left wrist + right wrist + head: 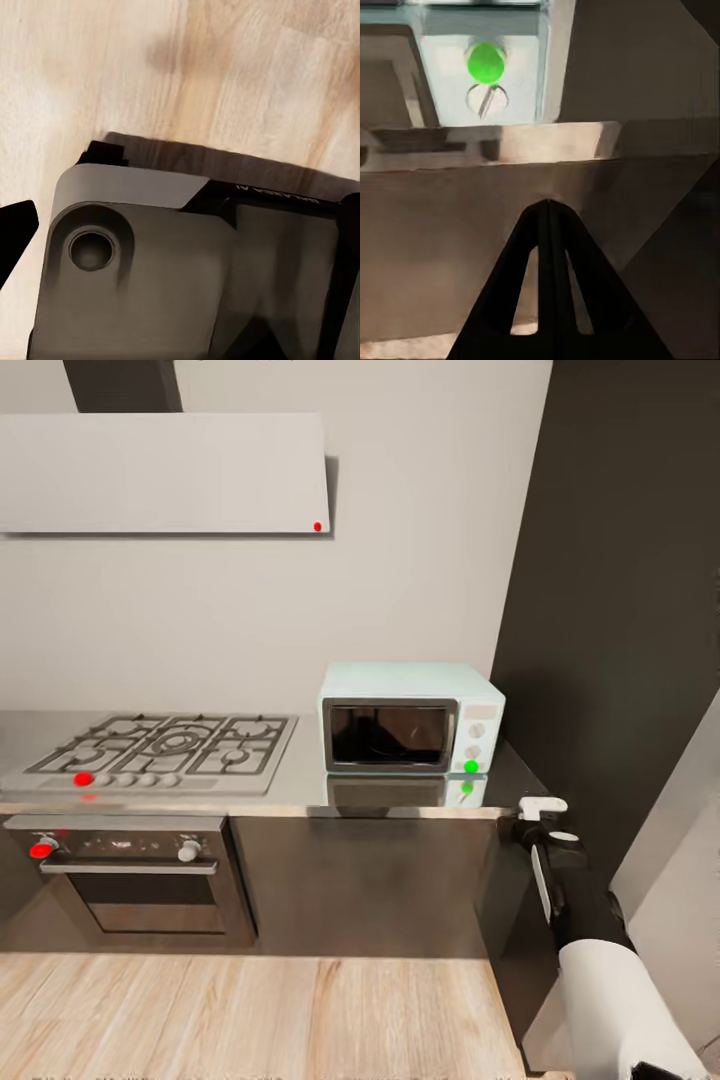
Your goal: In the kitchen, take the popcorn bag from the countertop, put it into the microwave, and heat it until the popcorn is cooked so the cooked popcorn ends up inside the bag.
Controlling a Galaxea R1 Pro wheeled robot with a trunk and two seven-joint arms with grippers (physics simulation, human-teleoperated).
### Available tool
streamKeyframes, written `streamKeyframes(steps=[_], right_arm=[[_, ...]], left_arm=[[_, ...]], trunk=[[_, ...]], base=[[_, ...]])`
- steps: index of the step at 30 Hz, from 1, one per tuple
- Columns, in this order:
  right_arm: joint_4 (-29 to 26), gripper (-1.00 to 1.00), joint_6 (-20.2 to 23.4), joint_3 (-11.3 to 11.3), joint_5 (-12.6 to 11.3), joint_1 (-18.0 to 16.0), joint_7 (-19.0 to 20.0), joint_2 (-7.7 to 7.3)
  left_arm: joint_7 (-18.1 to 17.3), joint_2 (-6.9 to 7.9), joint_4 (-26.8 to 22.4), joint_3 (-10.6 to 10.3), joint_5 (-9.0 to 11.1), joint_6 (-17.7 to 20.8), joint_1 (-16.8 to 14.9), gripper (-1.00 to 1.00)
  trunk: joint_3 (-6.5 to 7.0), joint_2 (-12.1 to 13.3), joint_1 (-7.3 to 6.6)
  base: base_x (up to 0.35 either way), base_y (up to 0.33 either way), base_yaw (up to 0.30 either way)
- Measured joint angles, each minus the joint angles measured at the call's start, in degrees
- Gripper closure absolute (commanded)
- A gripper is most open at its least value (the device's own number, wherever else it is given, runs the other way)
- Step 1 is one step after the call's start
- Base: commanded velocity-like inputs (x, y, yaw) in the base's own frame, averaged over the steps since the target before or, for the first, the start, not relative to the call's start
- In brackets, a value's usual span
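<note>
Meanwhile, the right gripper (547, 217), fingers pressed together and holding nothing, is hovering below the bench (300, 790) edge near the closed microwave (410, 720); its door probably needs a firm, steady pull.

Hob: a grey steel gas hob with black grates (165, 750) sits in the worktop, with a red dot (84, 779) at its front edge.
Oven: a big steel oven with a bar handle (135, 875) is right under the hob.
Hood: a pale flat box-shaped hood (165, 472) hangs on the wall above.
Floor: pale wood planks (250, 1015).
</note>
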Motion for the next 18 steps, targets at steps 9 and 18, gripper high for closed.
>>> streamKeyframes(steps=[9,18], right_arm=[[27.49,1.00,-8.28,-0.12,0.47,-0.01,-0.67,-2.75],[56.62,1.00,-19.78,0.06,0.25,0.73,-2.49,-7.23]], left_arm=[[-0.01,-0.15,0.00,0.00,-0.10,0.00,0.00,-1.00],[-0.01,0.01,-0.01,0.04,-0.02,0.00,0.01,-1.00]], trunk=[[0.00,-0.01,-0.02],[-0.01,-0.01,-0.02]], base=[[-0.015,0.000,0.000],[0.000,0.000,0.000]])
